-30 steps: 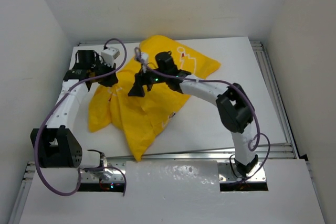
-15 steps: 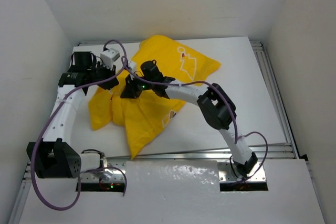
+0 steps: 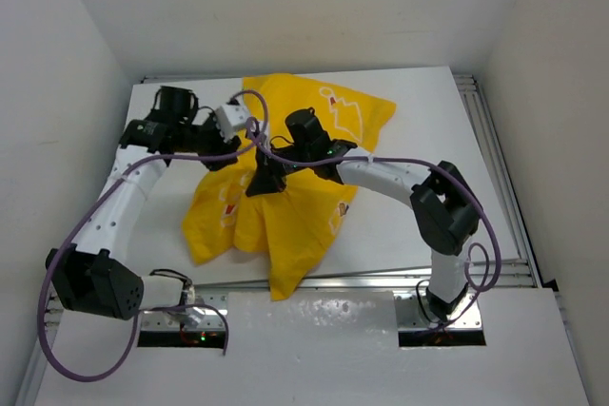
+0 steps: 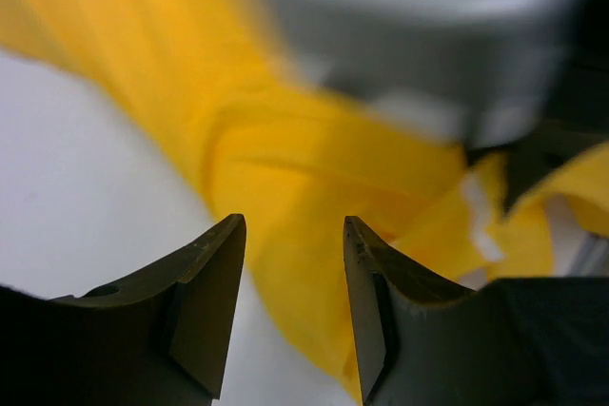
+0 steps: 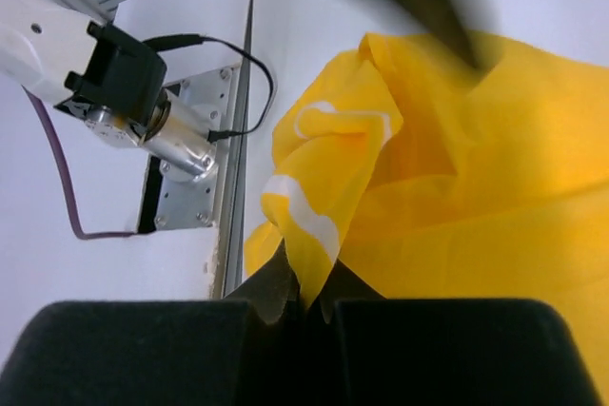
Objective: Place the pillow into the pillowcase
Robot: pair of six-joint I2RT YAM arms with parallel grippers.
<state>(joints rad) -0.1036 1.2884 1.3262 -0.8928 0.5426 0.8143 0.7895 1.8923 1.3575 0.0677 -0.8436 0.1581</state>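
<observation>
Between the closed fingertips of the right gripper point(image 5: 304, 299) a white-striped fold of the yellow pillowcase point(image 5: 457, 187) is pinched. Ahead of that grip and off to its right, the rest of the wrinkled cloth spreads over the white table point(image 3: 428, 197). Just beyond, the left gripper point(image 4: 293, 227) stands with jaws partly apart, gripping nothing, with yellow fabric bunched close ahead of its tips.
</observation>
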